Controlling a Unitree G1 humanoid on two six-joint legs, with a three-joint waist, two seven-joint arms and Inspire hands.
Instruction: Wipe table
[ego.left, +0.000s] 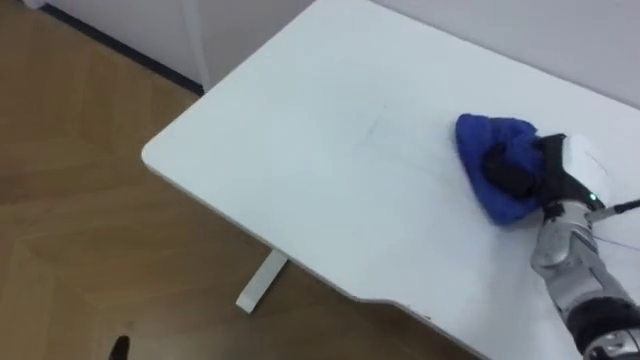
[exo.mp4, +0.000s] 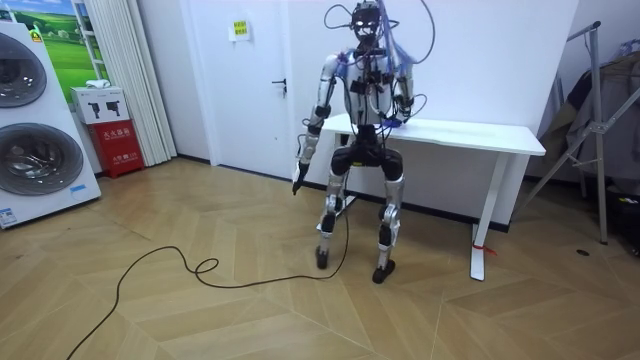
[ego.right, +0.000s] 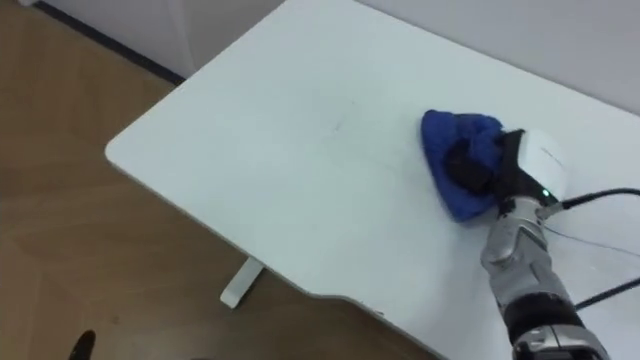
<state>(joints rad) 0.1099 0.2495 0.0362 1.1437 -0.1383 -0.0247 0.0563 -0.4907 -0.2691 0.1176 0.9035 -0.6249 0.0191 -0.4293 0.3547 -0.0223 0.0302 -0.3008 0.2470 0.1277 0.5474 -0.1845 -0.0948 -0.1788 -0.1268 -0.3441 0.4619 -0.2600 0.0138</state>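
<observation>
One hand works: my right hand (ego.left: 545, 168) reaches in from the near right, wrist straight, fingers curled into the blue cloth (ego.left: 485, 135), which lies bunched on the white table (ego.left: 300, 150), right of centre. My left hand (exo.mp4: 298, 181) hangs at my side.

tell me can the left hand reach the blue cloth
Probably, with a reach: left hand hangs free, nothing on the table blocks it, though the right hand sits on the blue cloth.
</observation>
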